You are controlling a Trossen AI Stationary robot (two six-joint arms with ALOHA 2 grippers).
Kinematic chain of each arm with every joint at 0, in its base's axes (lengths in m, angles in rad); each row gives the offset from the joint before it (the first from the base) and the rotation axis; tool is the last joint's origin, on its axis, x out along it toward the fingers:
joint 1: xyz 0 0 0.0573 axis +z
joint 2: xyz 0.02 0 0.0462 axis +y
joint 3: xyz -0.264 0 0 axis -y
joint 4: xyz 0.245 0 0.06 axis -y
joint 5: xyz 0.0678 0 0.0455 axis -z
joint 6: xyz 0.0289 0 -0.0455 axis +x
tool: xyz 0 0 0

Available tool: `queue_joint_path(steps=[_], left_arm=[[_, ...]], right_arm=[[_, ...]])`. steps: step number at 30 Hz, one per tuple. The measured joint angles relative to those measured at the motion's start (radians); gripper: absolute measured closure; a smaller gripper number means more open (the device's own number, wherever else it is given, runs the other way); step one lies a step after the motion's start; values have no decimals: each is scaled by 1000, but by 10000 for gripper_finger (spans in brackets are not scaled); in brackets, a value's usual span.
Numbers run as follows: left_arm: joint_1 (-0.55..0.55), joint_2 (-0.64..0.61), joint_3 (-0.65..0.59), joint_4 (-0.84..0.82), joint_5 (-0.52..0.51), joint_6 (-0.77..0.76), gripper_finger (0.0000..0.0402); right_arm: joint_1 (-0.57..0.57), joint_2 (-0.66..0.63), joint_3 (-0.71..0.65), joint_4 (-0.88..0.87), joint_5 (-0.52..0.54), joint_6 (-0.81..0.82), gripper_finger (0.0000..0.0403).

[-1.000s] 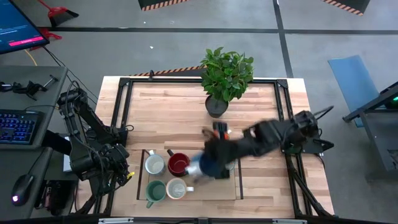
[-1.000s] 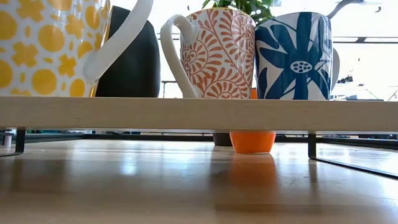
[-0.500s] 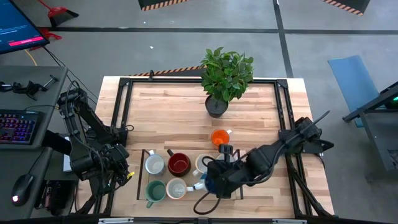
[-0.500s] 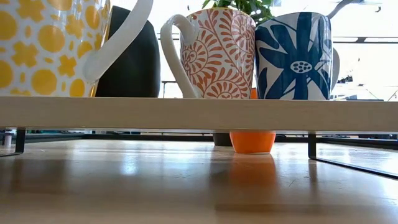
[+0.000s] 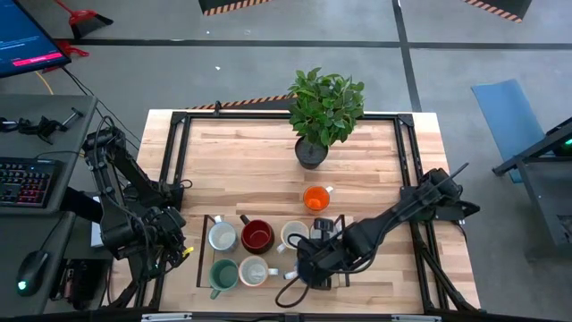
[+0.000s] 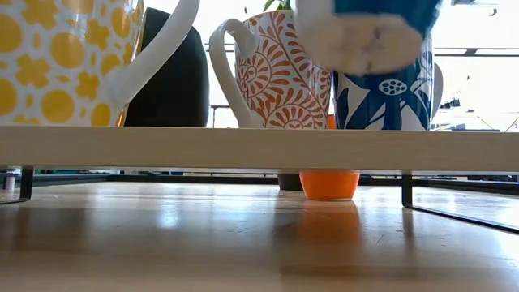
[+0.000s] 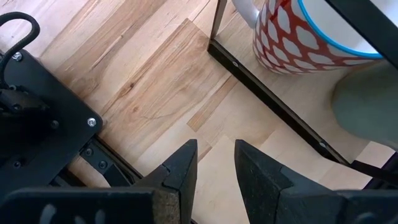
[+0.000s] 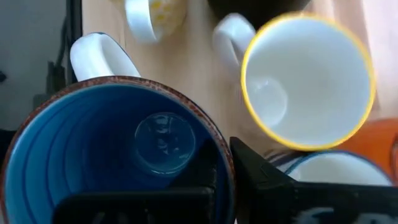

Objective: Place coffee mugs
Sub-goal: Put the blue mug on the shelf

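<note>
My right gripper (image 5: pixel 310 262) hangs over the near right part of the tray (image 5: pixel 207 219), shut on a blue mug (image 8: pixel 124 155). The mug's pale underside (image 6: pixel 365 36) shows high in the low view, above the tray board (image 6: pixel 259 148). Several mugs stand on their bases on the tray: white (image 5: pixel 222 236), dark red (image 5: pixel 257 236), white (image 5: pixel 293 234), teal (image 5: pixel 222 274) and white (image 5: pixel 255 271). The orange mug (image 5: pixel 315 198) stands on the table beyond the tray. My left gripper (image 7: pixel 211 174) waits open at the table's left edge. My right gripper (image 8: pixel 224 168) holds the blue mug by its rim (image 8: pixel 219 146), one finger inside the cup and one finger (image 8: pixel 261 180) outside the wall. The fingers come from above, pointing down. The mug is upright and lifted clear of the tray.
A dark pot with a leafy plant (image 5: pixel 311 152) stands at the table's far middle. Patterned mugs crowd the tray beside the held one: yellow-dotted (image 6: pixel 57 57), orange-fern (image 6: pixel 284 73), blue-flower (image 6: pixel 381 89), yellow-rimmed (image 8: pixel 305 87). Bare wood lies right of the tray.
My right gripper has moved from above the table's middle toward the near edge and down over the tray, carrying the blue mug. The mug's underside has come into the low view from above. The orange mug stayed where it was.
</note>
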Motion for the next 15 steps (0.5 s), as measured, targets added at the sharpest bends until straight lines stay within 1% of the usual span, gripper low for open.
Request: queue_joint_path(steps=[7, 10, 15], left_arm=[[0, 0, 0, 0, 0, 0, 304], [0, 0, 0, 0, 0, 0, 304], [0, 0, 0, 1, 0, 0, 304]], right_arm=[[0, 0, -64, -5, -38, 33, 403], [0, 0, -79, 0, -73, 44, 403], [4, 0, -92, -19, -77, 67, 403]])
